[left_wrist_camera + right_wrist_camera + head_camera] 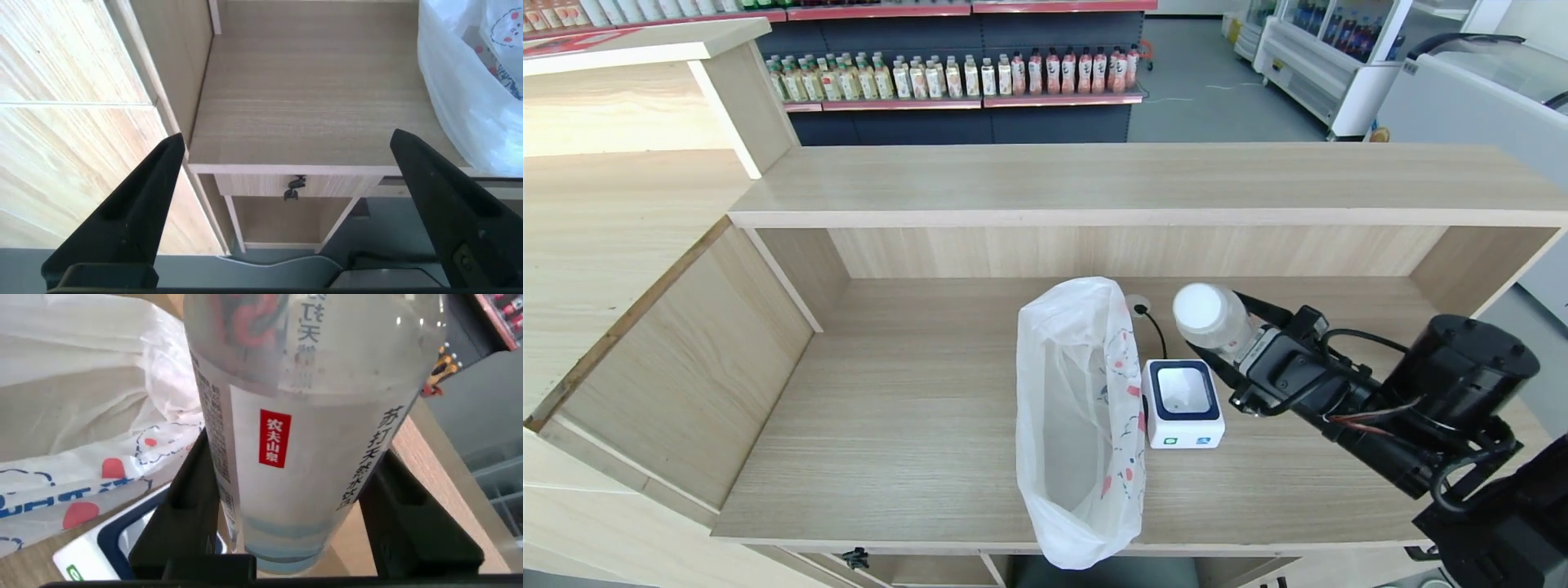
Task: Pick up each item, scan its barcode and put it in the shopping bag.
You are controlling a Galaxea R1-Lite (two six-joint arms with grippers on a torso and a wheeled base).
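The right gripper (1227,341) was clamped on the bottle (1211,317), held roughly upright just behind and above the scanner (1183,402), whose window faced up, with the bag (1078,425) just to the scanner's left

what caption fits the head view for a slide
Right gripper holds a clear white-capped plastic bottle near the white box-shaped barcode scanner, beside the open white plastic shopping bag.

Print on the bottle, scanner and bag

The bottle (302,457) carries a small red tag with white characters and columns of dark characters. The scanner (1183,404) shows one green and one blue badge. The blue lettering on the shopping bag (82,376) is too creased to read.
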